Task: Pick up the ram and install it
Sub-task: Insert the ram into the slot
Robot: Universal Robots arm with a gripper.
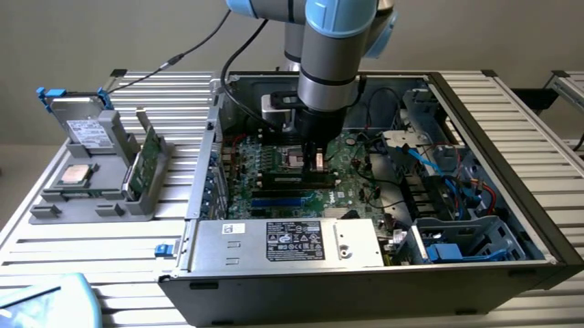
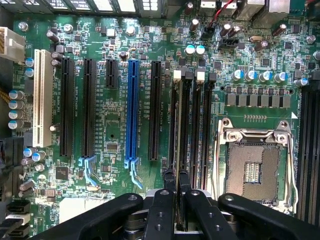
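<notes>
My gripper point(image 1: 316, 162) reaches down inside the open computer case point(image 1: 511, 130), just over the motherboard point(image 1: 273, 164). In the wrist view the gripper point(image 2: 178, 176) is shut on the ram point(image 2: 178, 130), a thin stick seen edge-on. The ram runs lengthwise along one of the black memory slots point(image 2: 193, 125) and lines up with it. Whether it sits down in the slot or hovers just above, I cannot tell. The open processor socket point(image 2: 255, 165) lies right beside these slots.
Several long expansion slots, one of them blue point(image 2: 132, 110), lie on the other side of the ram. A silver power supply point(image 1: 292, 240) and cable bundles point(image 1: 438, 178) crowd the case. Outside, on the exterior view's left, a grey holder point(image 1: 100, 198) carries a green board point(image 1: 144, 164) and a square chip point(image 1: 75, 174).
</notes>
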